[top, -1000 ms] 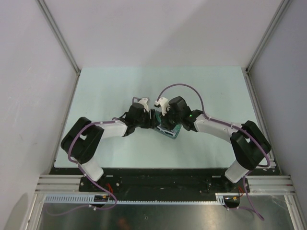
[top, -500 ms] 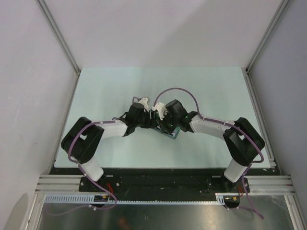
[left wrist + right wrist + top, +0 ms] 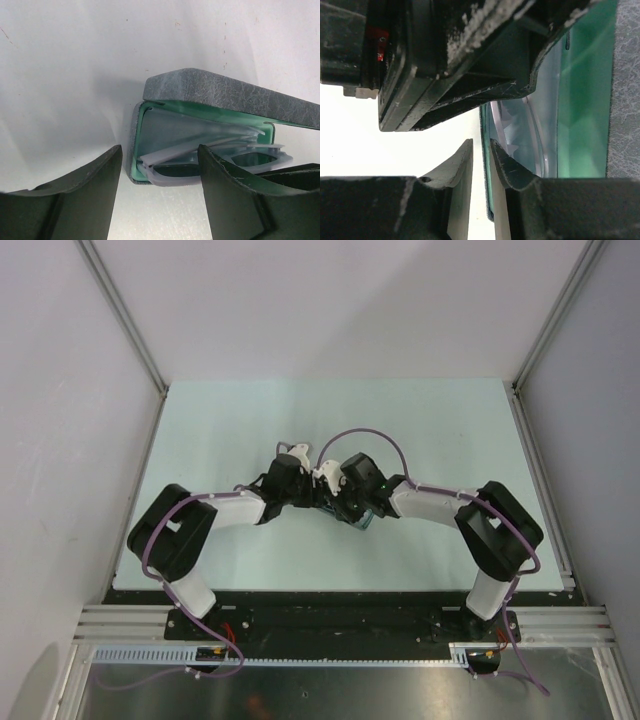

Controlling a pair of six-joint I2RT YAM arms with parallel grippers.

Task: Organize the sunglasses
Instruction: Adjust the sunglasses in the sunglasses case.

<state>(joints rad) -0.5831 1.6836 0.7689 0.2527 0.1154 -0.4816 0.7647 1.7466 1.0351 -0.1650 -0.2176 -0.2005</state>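
Right arm point(image 3: 430, 502) has come down lower since the earlier top view, its wrist now crowding the left one over the middle of the pale bench point(image 3: 230, 420); the left arm has not shifted. White thin-framed plastic sunglasses point(image 3: 170, 175) with dark lenses lie folded inside the grey textured oblong case point(image 3: 225, 92) with green lining, but the frame pokes out over the base rim facing the left claw point(image 3: 159, 160). The lid stands part raised over them. Left claw is spread wide, its fingers short of the case end, holding nothing. Right claw point(image 3: 481, 150) shows only a narrow gap with the case rim at it; cannot tell whether it pinches. Judgement: stowing mostly done; seating the frame and shutting the lid are left.
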